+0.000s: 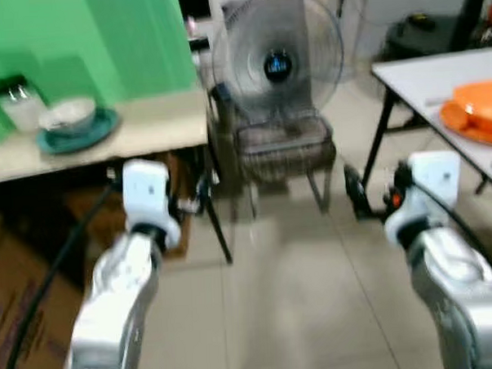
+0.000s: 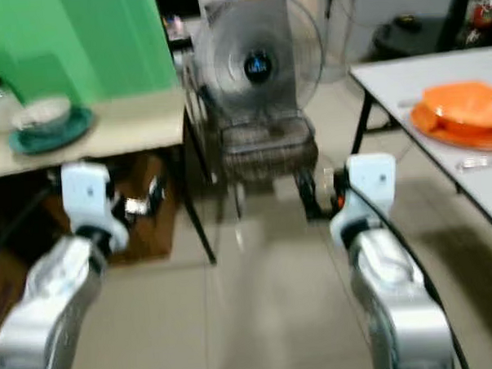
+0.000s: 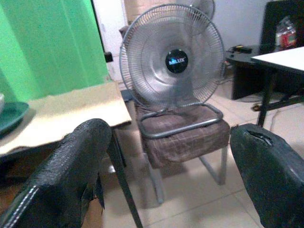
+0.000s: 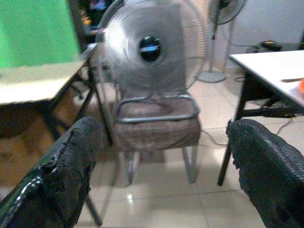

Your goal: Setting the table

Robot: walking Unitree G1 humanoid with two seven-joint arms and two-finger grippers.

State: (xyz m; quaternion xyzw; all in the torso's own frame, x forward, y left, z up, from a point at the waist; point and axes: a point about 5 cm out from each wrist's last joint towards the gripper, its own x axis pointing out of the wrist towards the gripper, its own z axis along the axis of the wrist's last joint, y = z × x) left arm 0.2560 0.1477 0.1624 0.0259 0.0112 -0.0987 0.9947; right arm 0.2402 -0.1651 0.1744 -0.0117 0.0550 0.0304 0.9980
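Note:
A white bowl (image 1: 67,115) sits on a teal plate (image 1: 80,133) on the beige table (image 1: 162,123) at the left, beside a lidded jar (image 1: 18,100). Orange plates (image 1: 479,109) are stacked on the white table (image 1: 437,78) at the right. My left arm (image 1: 124,288) and right arm (image 1: 450,274) are held out above table height between the two tables. In the wrist views the left gripper (image 3: 171,152) and the right gripper (image 4: 161,156) both stand open with nothing between their fingers, facing the chair and fan.
A chair (image 1: 281,146) with a large standing fan (image 1: 277,60) on its seat stands straight ahead between the tables. Cardboard boxes (image 1: 22,300) lie under the beige table. A dark round table (image 1: 423,34) stands at the back right. Tiled floor (image 1: 292,297) lies ahead.

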